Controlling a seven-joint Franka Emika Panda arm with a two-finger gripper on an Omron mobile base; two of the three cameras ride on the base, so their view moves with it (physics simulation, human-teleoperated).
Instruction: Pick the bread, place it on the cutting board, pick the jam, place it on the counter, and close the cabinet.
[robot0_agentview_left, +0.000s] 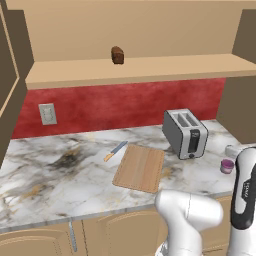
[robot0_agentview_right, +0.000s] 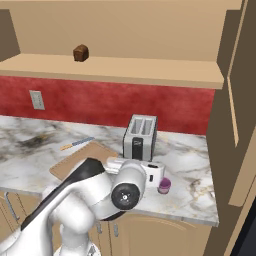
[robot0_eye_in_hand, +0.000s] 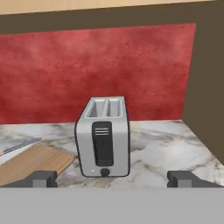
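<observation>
Gripper (robot0_eye_in_hand: 112, 178) spread wide, holding nothing; 2 dark tips low in hand view at 7 and 5 o'clock, aimed at toaster (robot0_eye_in_hand: 104, 136) front

Bread (robot0_agentview_left: 117, 55) upright on open cabinet (robot0_agentview_left: 135, 67) shelf, well above counter (robot0_agentview_left: 60, 170), at 12 o'clock in left base view; same loaf at 11 o'clock in right base view. Not yet picked

Cutting board (robot0_agentview_left: 140, 167) flat on counter, bare, left of toaster; knife (robot0_agentview_left: 116, 150) just beside its far left corner, at about 10 o'clock from board centre

Jam (robot0_agentview_left: 227, 166) on counter at 4 o'clock from toaster, near front edge, close to arm's forearm

Cabinet doors standing open on both sides

Risks, judged from here:
- Long climb from counter height to shelf; elbow or hand likely to clip shelf lip if raised too close in
- Forearm sweeping near jam; nudge could roll jar off front edge
- Toaster directly ahead of hand; forward motion before lifting would shove it
- Loaf small with rounded top; off-centre pinch could squirt it deeper into cabinet or off shelf
- Drop onto board from height could bounce loaf toward knife
- Open right door close to arm's swing path; contact could shift door or stall arm
</observation>
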